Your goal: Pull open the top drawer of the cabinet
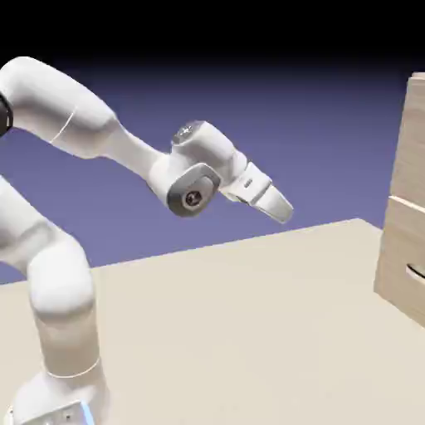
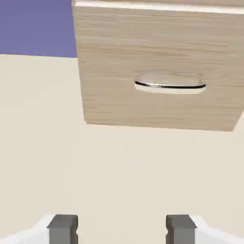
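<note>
Hand view, nearest first: the gripper (image 2: 122,229) has its two grey fingertips spread wide with nothing between them. Past them lies bare tabletop (image 2: 122,171), then the lower drawer (image 2: 109,102) with its curved handle (image 2: 169,86). In the exterior view, the arm (image 1: 133,153) reaches out over the table, its hand tilted down toward the cabinet (image 1: 404,249) and well apart from it. Farther up is the top drawer (image 1: 412,153), at the exterior view's right edge, above the lower one and seemingly closed; its own handle is out of both pictures, so I can't say exactly where the grip should go. The step in hand looks to be the approach. Next, the hand probably needs to rise, level out and move forward with fingers apart, before closing on the upper handle and pulling back.
</note>
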